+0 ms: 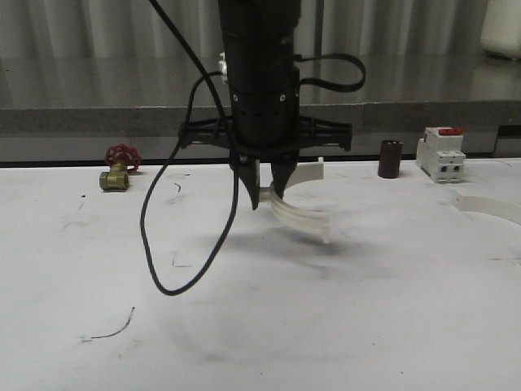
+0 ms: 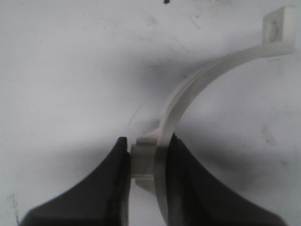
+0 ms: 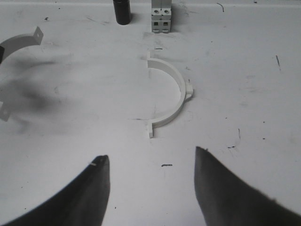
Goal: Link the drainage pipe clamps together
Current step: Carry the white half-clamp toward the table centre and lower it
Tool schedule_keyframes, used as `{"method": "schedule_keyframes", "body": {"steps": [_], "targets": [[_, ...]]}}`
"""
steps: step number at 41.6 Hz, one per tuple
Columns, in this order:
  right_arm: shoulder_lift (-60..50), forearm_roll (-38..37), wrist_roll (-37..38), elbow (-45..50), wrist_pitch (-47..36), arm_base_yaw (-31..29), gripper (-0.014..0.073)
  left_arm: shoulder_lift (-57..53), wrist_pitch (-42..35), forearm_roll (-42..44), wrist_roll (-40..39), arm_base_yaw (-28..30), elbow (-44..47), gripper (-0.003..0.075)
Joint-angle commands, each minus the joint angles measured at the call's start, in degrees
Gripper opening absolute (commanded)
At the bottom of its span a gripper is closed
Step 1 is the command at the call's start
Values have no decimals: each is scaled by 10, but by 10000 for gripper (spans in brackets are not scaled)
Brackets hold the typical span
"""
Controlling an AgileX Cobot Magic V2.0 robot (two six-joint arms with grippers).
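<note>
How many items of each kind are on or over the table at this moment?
Cream-white clamp halves: 2, held clamp half and lying clamp half
Brass valve: 1
Dark cylinder: 1
White circuit breaker: 1
Total: 5

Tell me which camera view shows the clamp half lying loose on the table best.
The right wrist view: the loose clamp half lies whole and unobstructed on the table, both end tabs and mid-arc nub visible, ahead of the open right gripper. The front view catches just a cropped arc of it at the right edge.
</note>
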Motion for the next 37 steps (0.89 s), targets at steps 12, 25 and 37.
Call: {"method": "schedule_keyframes", "body": {"steps": [12,25,37], "targets": [[4,-4,-3,-20,-35,-3,434,-13,18,17,-56,-3,-22,-20],[4,-4,-3,-20,-35,-3,434,5,20,8,-56,-3,-23,-19],[4,-4,-3,-20,-35,-3,434,5,18,8,-56,-3,-23,113]]}}
